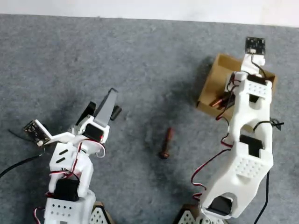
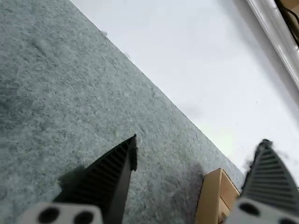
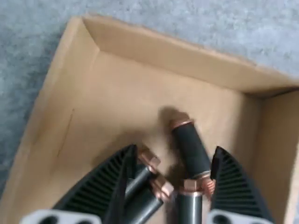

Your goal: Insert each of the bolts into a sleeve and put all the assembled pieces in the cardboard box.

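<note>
The cardboard box [image 1: 219, 63] sits on the grey mat [image 1: 140, 60], and everything else is placed from it. The right gripper [image 3: 175, 150] hangs directly over the inside of the box, jaws spread wide with nothing clamped between them. Several assembled pieces lie on the box floor beneath it. One dark sleeve with copper ends [image 3: 189, 142] lies in the gap between the two fingers, pointing toward a box wall. A cluster of others [image 3: 152, 179] lies close beside it, next to and partly under one finger, with their copper heads bunched together. Whether the fingers touch any of them cannot be told. In the high view a copper end [image 1: 217, 102] shows just inside the box wall that faces the middle of the mat, beside the arm's white body.

A loose piece [image 1: 166, 143], copper-brown, lies outside the box on the bare mat. It is well apart from the box and from both grippers, roughly between the two arms.

The left gripper [image 1: 105, 106] is far from the box, across the mat beyond the loose piece. Its jaws stand wide open and hold nothing, with a dark sleeve on the mat partly under one finger
</note>
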